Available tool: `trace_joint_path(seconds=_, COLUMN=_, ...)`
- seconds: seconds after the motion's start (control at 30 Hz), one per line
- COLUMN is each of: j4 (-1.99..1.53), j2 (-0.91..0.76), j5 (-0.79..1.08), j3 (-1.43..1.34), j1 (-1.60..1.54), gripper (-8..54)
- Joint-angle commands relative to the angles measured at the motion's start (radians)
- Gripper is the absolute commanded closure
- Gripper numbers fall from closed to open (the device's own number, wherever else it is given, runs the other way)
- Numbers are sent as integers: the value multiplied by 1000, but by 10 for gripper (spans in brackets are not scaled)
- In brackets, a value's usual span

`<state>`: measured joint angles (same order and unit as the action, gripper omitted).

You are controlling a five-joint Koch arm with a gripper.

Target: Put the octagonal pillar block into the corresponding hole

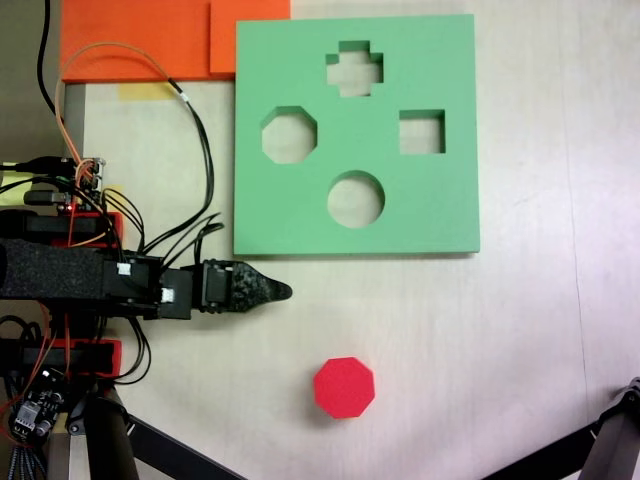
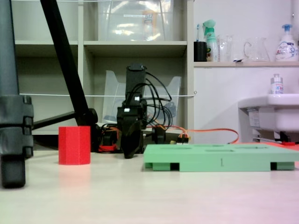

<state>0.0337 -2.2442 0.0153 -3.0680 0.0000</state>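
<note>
While 1 red block (image 1: 344, 387) sits loose, board (image 1: 356, 130) has 4 holes.

One mark is legible: a small dark stroke resembling the numeral "1" on the front edge of the green foam board (image 2: 221, 162), low fixed view. Labels on the shelf bottles (image 2: 286, 43) and the clear box (image 2: 135, 19) are too blurred to read.

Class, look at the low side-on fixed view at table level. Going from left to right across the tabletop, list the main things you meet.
Black tripod leg → red octagonal pillar block → the arm's tool → green foam board.
</note>
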Motion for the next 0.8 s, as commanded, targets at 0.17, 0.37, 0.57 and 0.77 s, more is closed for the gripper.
trace_joint_path(seconds=0.17, j4=-35, j2=-74, j5=-61, j3=-75, j1=18, gripper=118)
trace_joint_path(seconds=0.37, j4=-5, j2=-74, j5=-808, j3=-17, j1=64, gripper=139)
trace_joint_path(seconds=0.57, j4=-606, j2=-74, j5=-1204, j3=393, j1=179, gripper=178)
trace_joint_path(seconds=0.77, j4=-1223, j2=72, j5=-1250, j3=870, j1=279, gripper=91)
